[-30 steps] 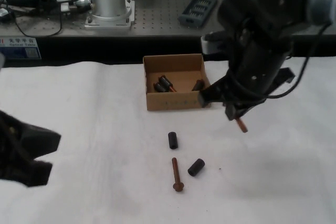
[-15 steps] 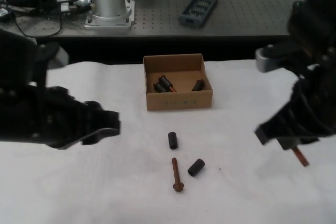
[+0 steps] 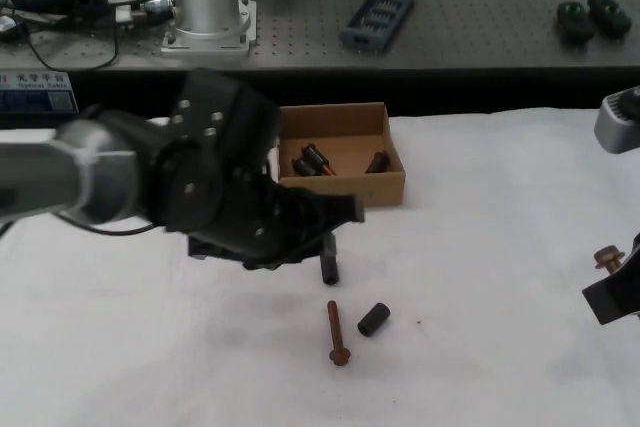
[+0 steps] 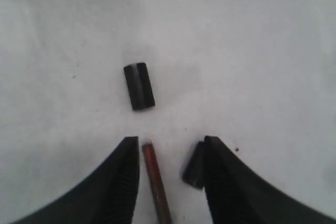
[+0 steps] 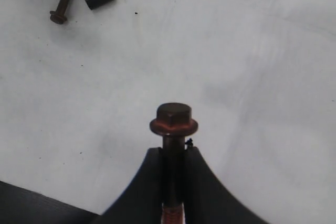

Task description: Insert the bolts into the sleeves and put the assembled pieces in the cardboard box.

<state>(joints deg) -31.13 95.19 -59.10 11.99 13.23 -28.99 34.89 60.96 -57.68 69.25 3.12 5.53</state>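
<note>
1. The left gripper [image 4: 170, 148] hangs spread over the white cloth [image 4: 262, 51] with nothing between its fingers. One sleeve [image 4: 139, 86] lies just ahead of its tips. Down between the fingers is the loose bolt [image 4: 155, 182], and a second sleeve [image 4: 194, 165] sits just beside one finger.
2. The right gripper [image 5: 173, 153] is pressed together on the held bolt [image 5: 174, 119], whose head sticks out past the fingertips. It is well off to the side of the left gripper, above the cloth.
3. Beyond the left gripper stands the cardboard box [image 3: 340, 190], with a few dark pieces [image 3: 312, 159] already inside; they look to me like finished ones.
4. I reckon the job is partly done: two sleeves and two bolts are outside the box, none joined yet, so both pairs must be put together and boxed
</note>
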